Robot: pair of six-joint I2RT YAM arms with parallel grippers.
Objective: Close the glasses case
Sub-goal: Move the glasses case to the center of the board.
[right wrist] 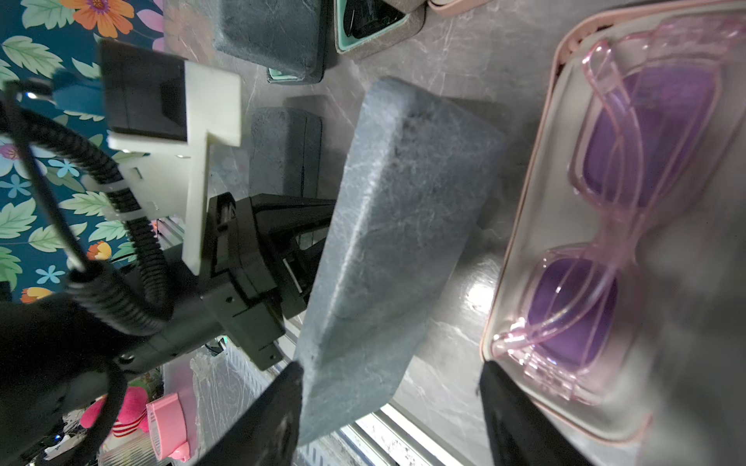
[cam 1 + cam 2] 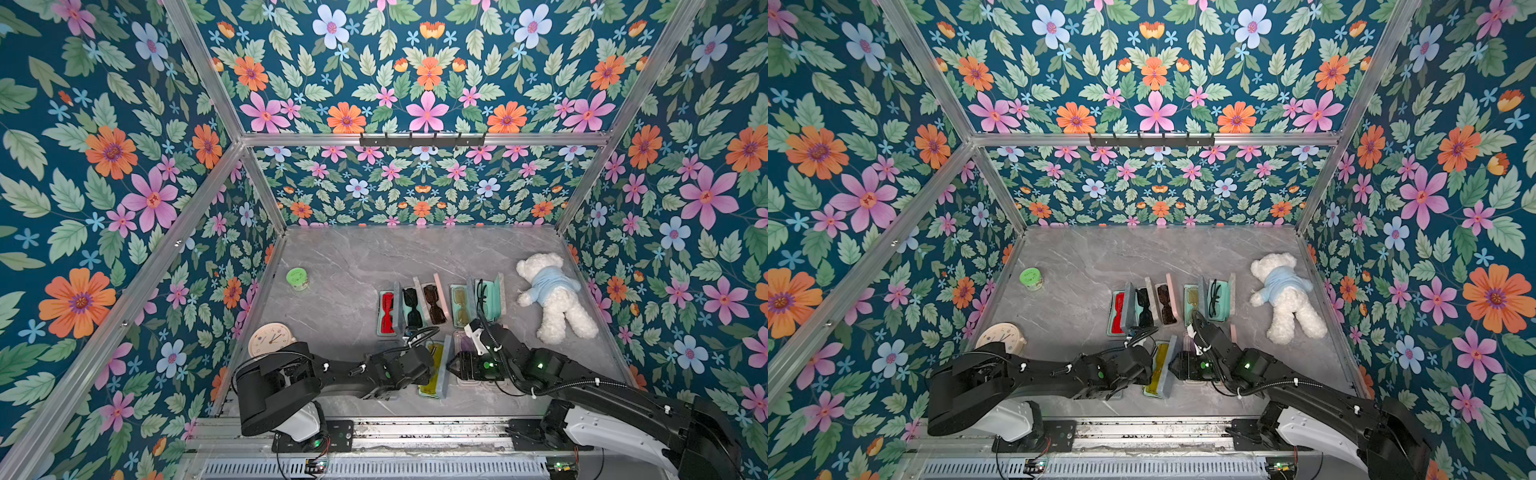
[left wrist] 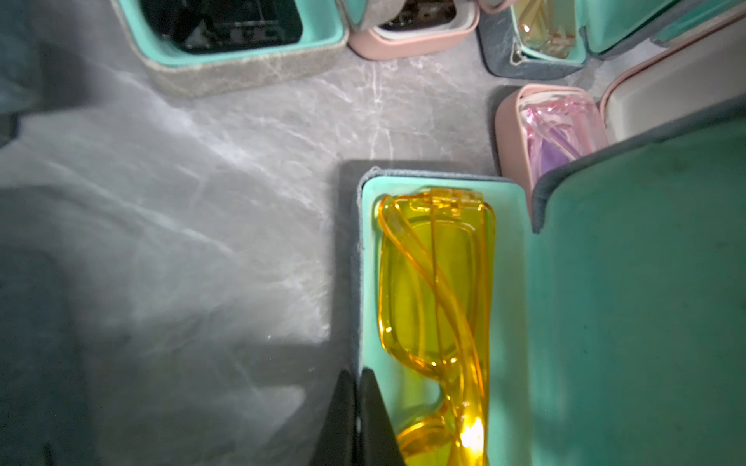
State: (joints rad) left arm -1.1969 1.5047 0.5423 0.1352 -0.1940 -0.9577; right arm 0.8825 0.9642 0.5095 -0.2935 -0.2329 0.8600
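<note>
The glasses case [image 2: 432, 388] lies open near the table's front edge, grey-blue outside with teal lining [image 3: 369, 282], and yellow glasses [image 3: 436, 282] rest in its base. Its lid [image 1: 395, 226] stands up, tilted over the base, and shows as a grey slab [image 2: 1170, 365] in a top view. My left gripper [image 3: 357, 387] is shut on the base's outer rim, on the side away from the lid. My right gripper [image 1: 391, 367] is open around the lid's near corner. One fingertip [image 1: 296, 373] touches the lid's free edge, the other sits beside a pink case.
A pink case [image 1: 565, 226] with purple glasses lies open right beside the lid. Several more open cases [image 2: 432, 305] stand in a row behind. A closed dark case [image 1: 286, 153] lies near the left arm. A white teddy bear [image 2: 548, 295], a green jar [image 2: 297, 278] and a clock [image 2: 270, 338] lie around.
</note>
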